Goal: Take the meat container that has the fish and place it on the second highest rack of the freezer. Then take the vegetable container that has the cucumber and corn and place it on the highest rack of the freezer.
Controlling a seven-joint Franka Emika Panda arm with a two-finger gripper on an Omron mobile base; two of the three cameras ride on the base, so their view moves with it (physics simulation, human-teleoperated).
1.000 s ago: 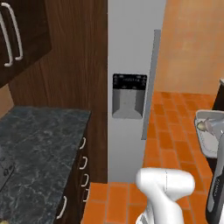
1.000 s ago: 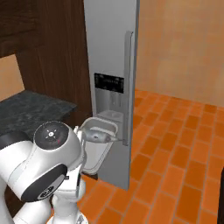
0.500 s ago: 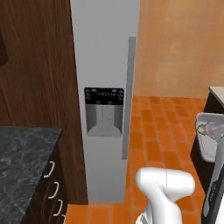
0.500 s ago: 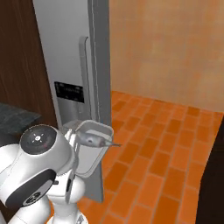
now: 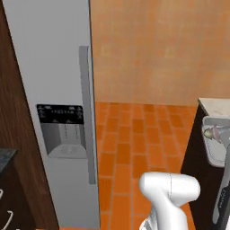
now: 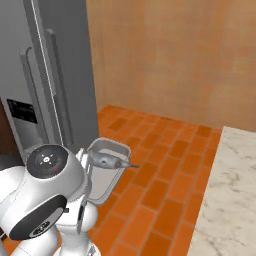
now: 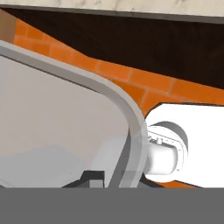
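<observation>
kitchen | grey fridge-freezer [image 5: 49,67] w/ dispenser [image 5: 61,130] | marble counter [image 6: 227,200] | orange tile floor [image 5: 134,134]

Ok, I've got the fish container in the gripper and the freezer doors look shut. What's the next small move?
Probably keep the gripper shut on the container and turn the base to face the freezer. Its doors are closed, handles flush, so no rack is reachable yet. The fish lies in the tray held beside the arm, so a door likely has to be opened first.

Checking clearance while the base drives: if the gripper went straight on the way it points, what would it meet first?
Probably the rim of the pale grey translucent tray that the gripper is shut on; beyond it, likely the orange brick floor, though depth is unclear.
</observation>
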